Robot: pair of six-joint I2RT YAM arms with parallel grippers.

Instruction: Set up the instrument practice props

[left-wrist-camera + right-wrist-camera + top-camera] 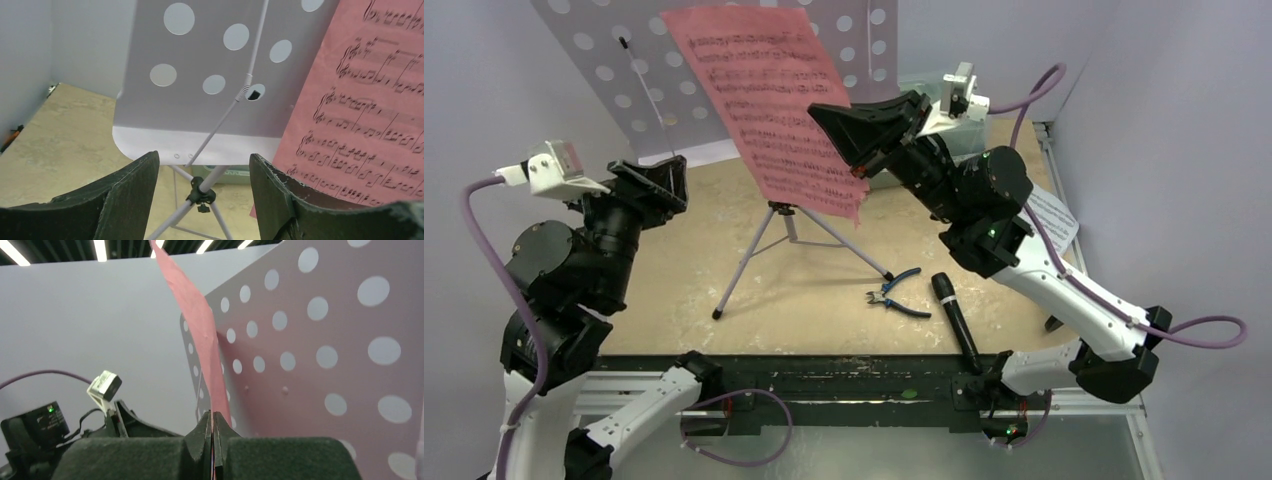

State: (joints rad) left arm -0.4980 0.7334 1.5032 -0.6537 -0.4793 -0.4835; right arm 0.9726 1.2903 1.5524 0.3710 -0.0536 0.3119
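Observation:
The pale lilac perforated music stand (614, 70) stands on tripod legs at the back of the table. My right gripper (819, 112) is shut on the right edge of the pink sheet of music (769, 100) and holds it up in front of the stand's desk. In the right wrist view the pink sheet (200, 325) rises edge-on from the shut right gripper (212, 416). My left gripper (204, 165) is open and empty, in front of the stand's lower lip (195, 145). The black microphone (955, 320) lies near the front edge. The white sheet (1054, 215) lies at the right.
Blue-handled pliers (896, 293) lie on the table left of the microphone. A pale green box (235, 175) shows behind the stand's pole. A metal frame rail (1064, 190) runs along the table's right edge. Grey walls close in on both sides.

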